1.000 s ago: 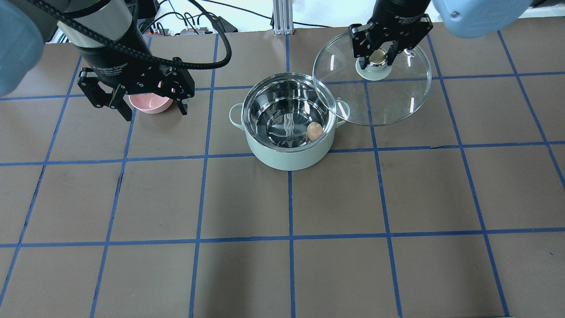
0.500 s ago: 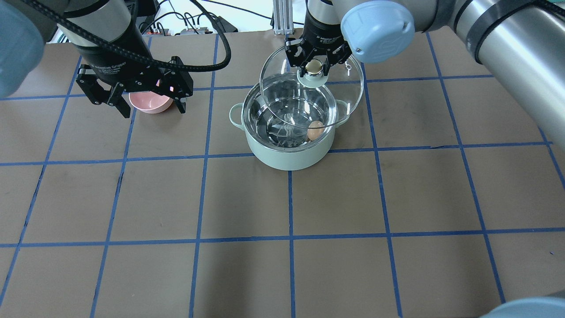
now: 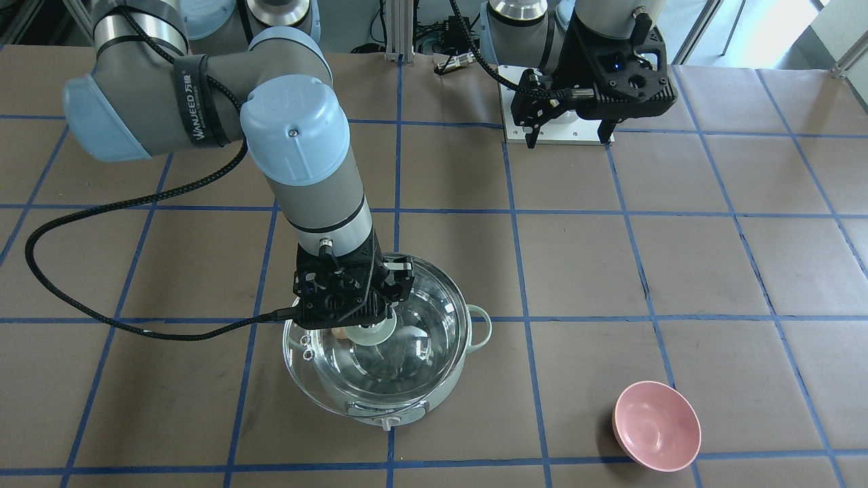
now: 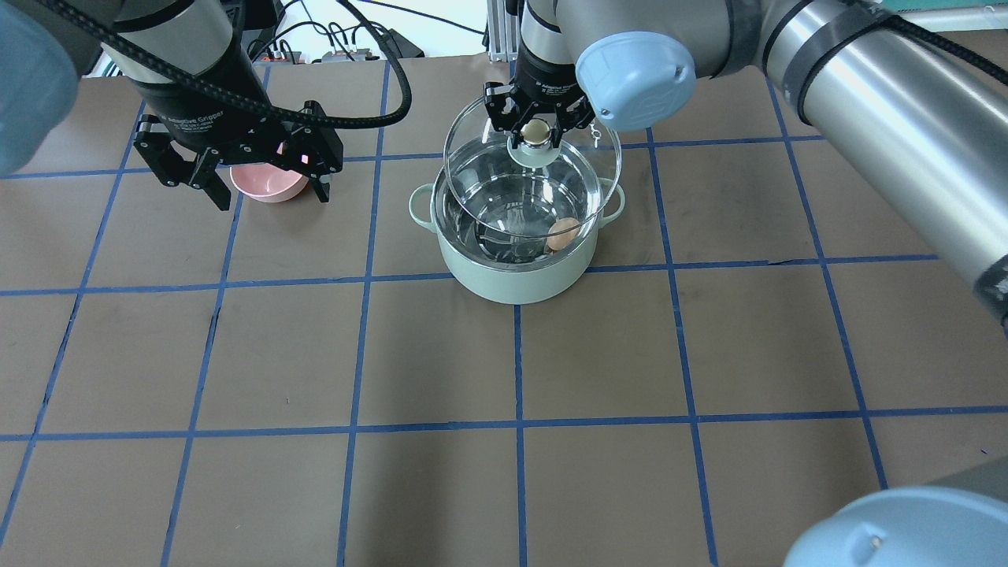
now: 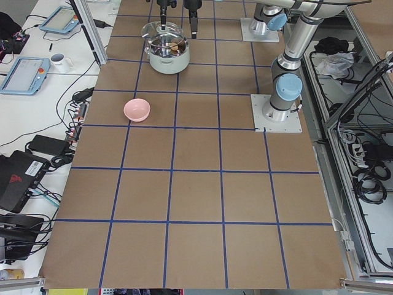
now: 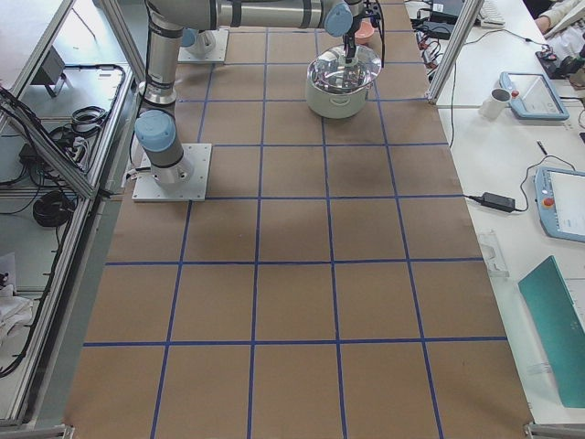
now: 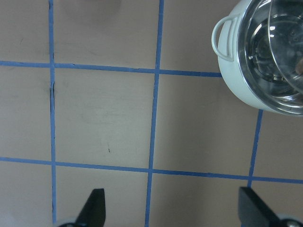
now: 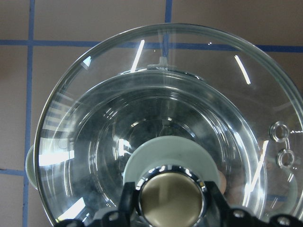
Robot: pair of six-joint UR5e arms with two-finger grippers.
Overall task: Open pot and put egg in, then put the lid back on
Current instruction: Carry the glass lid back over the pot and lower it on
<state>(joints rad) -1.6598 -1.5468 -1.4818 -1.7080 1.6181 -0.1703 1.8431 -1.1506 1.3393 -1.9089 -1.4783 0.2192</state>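
Right gripper [image 4: 536,130] is clamped on the knob of the lid [image 4: 480,157]. I read the lid as hanging just over the pot [image 4: 512,279], not seated. The pot stands mid-width near the desk's far edge. The egg [image 4: 562,234] lies inside, below the gripper. Left gripper [image 7: 173,208] has its jaws apart, empty, high over bare table.

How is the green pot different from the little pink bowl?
The round mint-green pot with a shiny steel inside is bigger than the round pink bowl. The pot has loop handles on its sides; the bowl has none. The pot holds a small tan-brown egg; the bowl is empty. Both are round and sit upright.
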